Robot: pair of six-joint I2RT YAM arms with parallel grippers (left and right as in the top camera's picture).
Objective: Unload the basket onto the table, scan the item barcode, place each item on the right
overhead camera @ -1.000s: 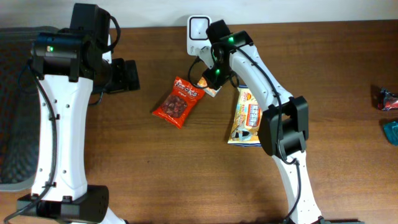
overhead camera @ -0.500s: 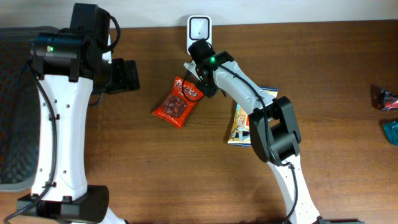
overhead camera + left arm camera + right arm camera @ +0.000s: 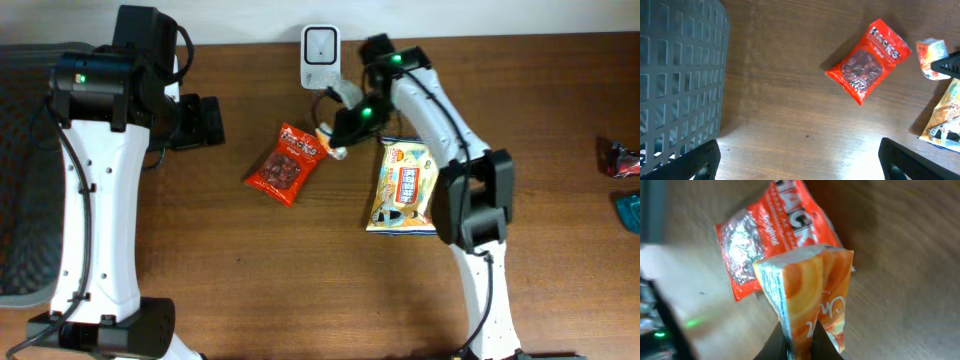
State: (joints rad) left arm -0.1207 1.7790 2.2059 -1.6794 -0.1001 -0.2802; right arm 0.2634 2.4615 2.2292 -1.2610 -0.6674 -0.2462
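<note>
My right gripper (image 3: 802,342) is shut on a small orange-and-white packet (image 3: 812,290), which sticks up from between the black fingers. From overhead, the same packet (image 3: 336,149) hangs at the right gripper (image 3: 345,135), just below the white scanner (image 3: 320,45) at the table's back edge. A red Hacks bag (image 3: 288,163) lies flat left of the packet. My left gripper (image 3: 800,165) is open over bare wood, well left of the red bag (image 3: 868,60), with nothing between its fingers.
A yellow snack bag (image 3: 402,185) lies under the right arm. A grey mesh basket (image 3: 680,75) stands off the table's left side. Two small wrapped items (image 3: 622,158) lie at the right edge.
The right gripper has closed onto the orange packet. Its arm swung left toward the red bag, then back right. The left arm has not moved.
</note>
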